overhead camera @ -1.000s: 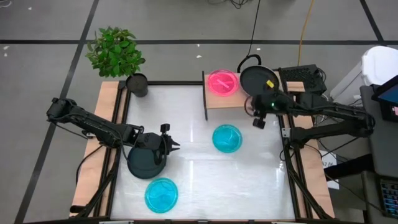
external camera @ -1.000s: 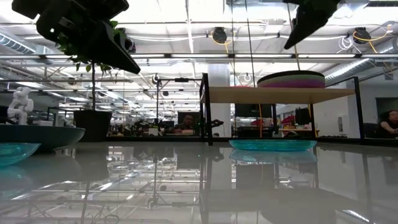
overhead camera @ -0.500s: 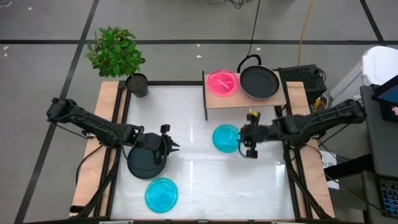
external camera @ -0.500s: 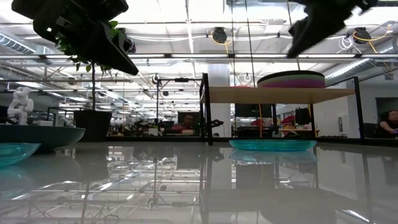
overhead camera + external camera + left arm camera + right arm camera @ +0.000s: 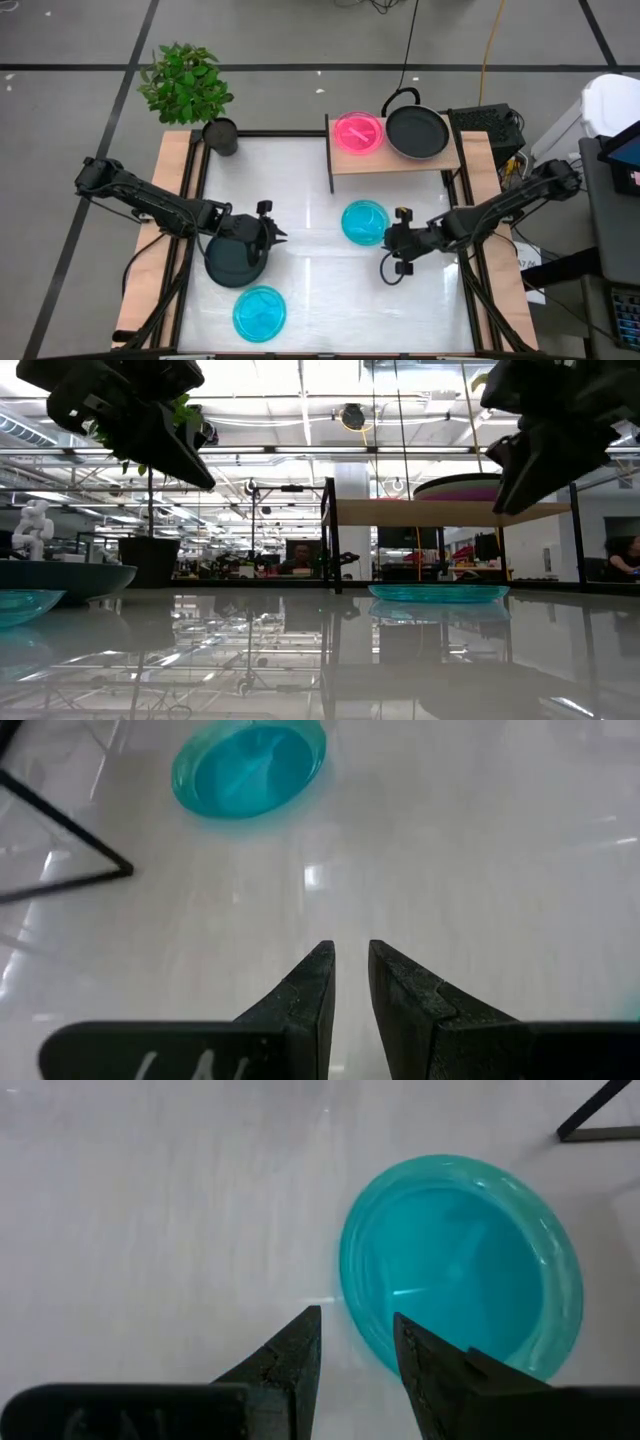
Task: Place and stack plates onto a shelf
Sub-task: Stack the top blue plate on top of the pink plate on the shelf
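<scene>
1. The right gripper (image 5: 385, 252) is seen hovering over the middle-right of the table (image 5: 320, 290), just beside the near rim of the cyan plate (image 5: 364, 222); in the right wrist view its fingers (image 5: 290, 1355) are parted by a narrow gap and nothing is held.

2. That cyan plate (image 5: 462, 1268) lies flat on the white top, just in front of the shelf (image 5: 400, 160), which stands at the far right corner.

3. On the shelf, a pink plate (image 5: 357, 132) and a black plate (image 5: 417, 132) are already set side by side.

4. The cyan plate is judged light, stiff and thin-walled, being translucent plastic; on this glossy top it may well slide if pushed sideways.

5. The raised rim nearest the fingers looks like the place to be taken: one finger inside the lip, one outside, pinched from above.

6. The left gripper (image 5: 272, 236) waits near the left edge above a second black plate (image 5: 236, 258), fingers (image 5: 308, 992) nearly closed on nothing.

7. A second cyan plate (image 5: 259, 312) is left at the near left corner.
</scene>
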